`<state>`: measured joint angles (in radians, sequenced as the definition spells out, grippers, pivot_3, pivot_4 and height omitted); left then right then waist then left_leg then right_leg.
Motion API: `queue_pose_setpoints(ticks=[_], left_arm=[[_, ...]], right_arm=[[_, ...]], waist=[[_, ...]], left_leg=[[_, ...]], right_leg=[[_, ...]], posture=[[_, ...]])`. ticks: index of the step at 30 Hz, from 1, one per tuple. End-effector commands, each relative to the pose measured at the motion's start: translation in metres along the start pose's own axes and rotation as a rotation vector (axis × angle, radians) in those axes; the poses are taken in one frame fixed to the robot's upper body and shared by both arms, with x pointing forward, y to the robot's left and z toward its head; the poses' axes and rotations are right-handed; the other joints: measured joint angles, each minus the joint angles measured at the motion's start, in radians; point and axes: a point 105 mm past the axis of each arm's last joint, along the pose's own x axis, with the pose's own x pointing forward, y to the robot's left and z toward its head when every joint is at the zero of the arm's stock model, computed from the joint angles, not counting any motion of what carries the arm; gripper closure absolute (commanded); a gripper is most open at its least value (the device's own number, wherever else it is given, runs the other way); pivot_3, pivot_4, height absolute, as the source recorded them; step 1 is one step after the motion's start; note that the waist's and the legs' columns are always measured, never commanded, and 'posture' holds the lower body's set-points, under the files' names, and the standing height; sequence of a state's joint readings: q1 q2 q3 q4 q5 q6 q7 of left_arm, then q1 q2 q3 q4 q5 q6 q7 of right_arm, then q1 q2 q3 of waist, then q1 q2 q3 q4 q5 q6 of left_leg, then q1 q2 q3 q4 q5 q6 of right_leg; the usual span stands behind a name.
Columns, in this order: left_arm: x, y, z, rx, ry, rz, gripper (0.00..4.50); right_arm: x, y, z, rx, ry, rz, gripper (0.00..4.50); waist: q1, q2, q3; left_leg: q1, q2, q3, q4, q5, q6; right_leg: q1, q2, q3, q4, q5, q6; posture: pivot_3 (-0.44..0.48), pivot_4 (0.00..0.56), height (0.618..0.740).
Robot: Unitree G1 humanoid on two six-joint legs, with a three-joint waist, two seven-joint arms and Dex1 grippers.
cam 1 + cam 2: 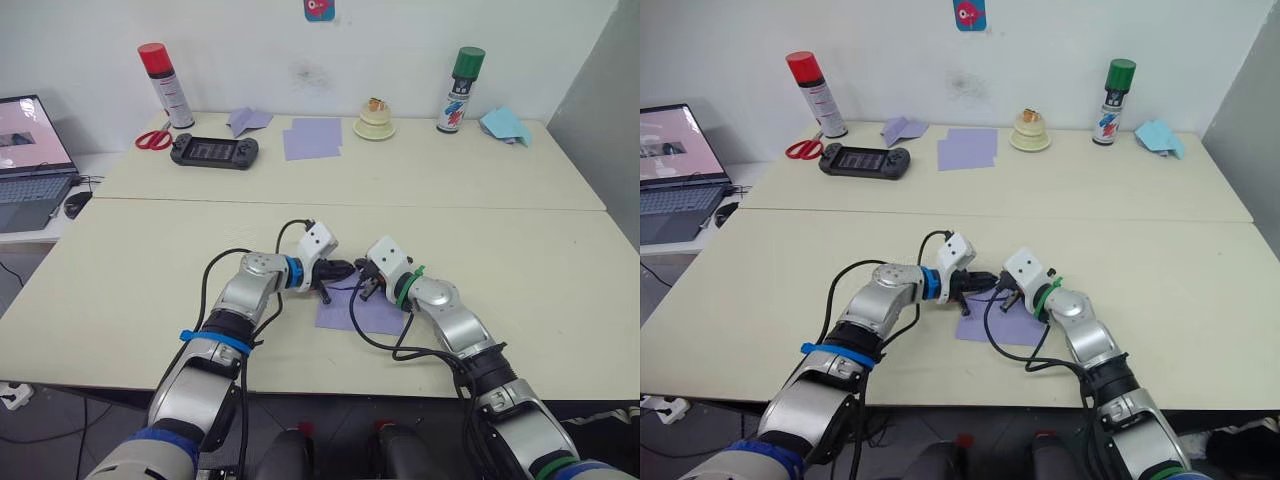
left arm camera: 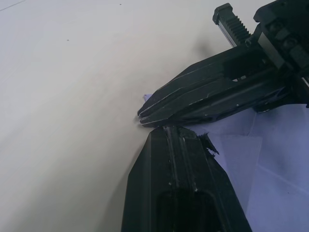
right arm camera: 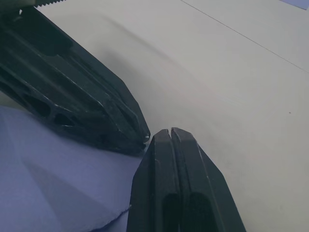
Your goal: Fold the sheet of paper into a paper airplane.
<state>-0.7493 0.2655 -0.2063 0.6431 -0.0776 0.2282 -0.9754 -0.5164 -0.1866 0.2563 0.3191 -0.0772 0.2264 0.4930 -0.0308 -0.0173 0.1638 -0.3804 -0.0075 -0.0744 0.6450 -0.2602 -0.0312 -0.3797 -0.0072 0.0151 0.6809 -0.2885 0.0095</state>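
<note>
Lavender sheet of paper [image 1: 372, 312] lies near-centre on table [image 1: 150, 300]; left gripper [image 2: 166, 133] and right gripper [image 3: 170, 137], both pressed together, pin its far edge, likely creasing.

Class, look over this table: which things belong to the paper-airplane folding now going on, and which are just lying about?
In the job:
sheet of paper, lavender, under both grippers
left gripper, shut
right gripper, shut

Lying about:
red-capped spray can
green-capped spray can
scissors
game console
pair of lavender sheets
light-blue folded paper
laptop
</note>
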Motion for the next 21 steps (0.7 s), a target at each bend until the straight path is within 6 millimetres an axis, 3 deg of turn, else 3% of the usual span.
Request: queue_pose_setpoints(ticks=[1, 7, 21], left_arm=[[0.002, 0.000, 0.003, 0.028, 0.007, -0.008, 4.46], [-0.005, 0.006, -0.015, -0.009, 0.071, 0.034, 4.46], [-0.017, -0.003, -0.037, -0.060, 0.104, 0.028, 4.46]], right_arm=[[-0.003, 0.004, -0.019, 0.018, 0.068, 0.005, 4.50], [-0.003, 0.004, -0.019, 0.016, 0.070, 0.006, 4.50], [-0.004, 0.005, -0.019, 0.019, 0.067, 0.017, 4.50]], waist=[[0.000, 0.000, 0.000], [0.000, 0.000, 0.000], [-0.001, 0.000, 0.000]], left_leg=[[0.000, 0.000, 0.000, 0.000, 0.000, 0.000], [0.000, 0.000, 0.000, 0.000, 0.000, 0.000], [0.001, 0.000, 0.000, 0.000, 0.000, 0.000]], right_leg=[[0.000, 0.000, 0.000, 0.000, 0.000, 0.000], [0.000, 0.000, 0.000, 0.000, 0.000, 0.000], [0.000, 0.000, 0.000, 0.000, 0.000, 0.001]], posture=[[0.000, 0.150, 0.740], [0.000, 0.150, 0.740], [0.000, 0.150, 0.740]])
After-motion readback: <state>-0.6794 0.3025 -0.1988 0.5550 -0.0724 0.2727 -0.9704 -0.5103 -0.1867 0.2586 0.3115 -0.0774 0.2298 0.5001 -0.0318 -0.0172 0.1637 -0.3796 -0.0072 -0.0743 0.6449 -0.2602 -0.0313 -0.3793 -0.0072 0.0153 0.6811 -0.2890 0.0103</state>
